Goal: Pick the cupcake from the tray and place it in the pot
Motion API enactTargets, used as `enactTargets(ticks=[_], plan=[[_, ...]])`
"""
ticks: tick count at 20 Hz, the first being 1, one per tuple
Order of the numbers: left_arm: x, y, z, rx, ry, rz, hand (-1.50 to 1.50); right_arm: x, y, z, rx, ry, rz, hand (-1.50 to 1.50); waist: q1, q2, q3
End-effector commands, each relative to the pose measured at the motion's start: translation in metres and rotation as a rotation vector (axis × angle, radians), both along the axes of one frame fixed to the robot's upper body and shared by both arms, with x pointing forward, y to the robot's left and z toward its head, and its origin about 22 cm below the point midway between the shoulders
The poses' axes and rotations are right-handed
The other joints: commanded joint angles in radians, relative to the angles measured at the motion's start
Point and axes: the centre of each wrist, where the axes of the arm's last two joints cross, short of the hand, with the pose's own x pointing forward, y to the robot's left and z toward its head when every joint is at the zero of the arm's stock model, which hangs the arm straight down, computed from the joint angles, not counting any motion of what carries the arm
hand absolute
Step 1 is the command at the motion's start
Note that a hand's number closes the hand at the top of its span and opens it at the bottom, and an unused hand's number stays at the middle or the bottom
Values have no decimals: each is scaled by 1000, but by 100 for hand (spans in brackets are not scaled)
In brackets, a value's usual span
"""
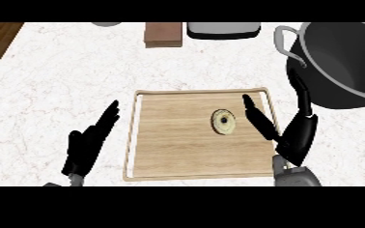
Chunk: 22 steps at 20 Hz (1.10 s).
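1. Nearest, the left hand [85, 147] stands over the marble counter [64, 67] just left of the wooden tray [171, 149]. Its fingers are straight and point up, it holds nothing, and it looks parked clear of the work.
2. The right hand [296, 135] is at the tray's right edge, spread wide and empty. One finger lies over the wood toward the cupcake; I judge this a sideways approach.
3. The cupcake [224, 121] sits on the tray, right of centre, near that finger but apart from it, not yet picked.
4. Beyond the tray's right corner stands the grey pot [335, 63], mouth up, its loop handle [285, 38] facing left. It is on the working hand's side, so the carry should be short.
5. At the far edge lie a brown block [162, 34] and a flat grey object [222, 29], well apart from the tray.
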Motion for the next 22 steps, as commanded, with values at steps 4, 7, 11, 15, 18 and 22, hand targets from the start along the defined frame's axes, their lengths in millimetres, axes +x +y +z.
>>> enactTargets(ticks=[4, 7, 11, 15, 18, 22], plan=[[14, 1, 2, -17, 39, -24, 0, -22, 52, 3, 1, 120, -27, -150, 7, 2, -1], [16, -2, 6, -24, 26, -30, 0, -23, 51, 11, 35, 283, -29, -150, 10, 0, -1], [9, 5, -9, -29, 61, -52, 0, -22, 59, 56, 141, 373, -33, -150, 15, 1, 1], [27, 12, 9, -47, 35, -48, 0, -18, 71, 85, 212, 499, -67, -150, 28, 5, 5], [19, 2, 0, -50, 37, -50, 0, -20, 80, 92, 221, 650, -11, -150, 37, 6, 7], [30, -5, 6, -50, 37, -59, 0, -4, 81, 72, 184, 847, 60, -150, 43, 11, 8]])
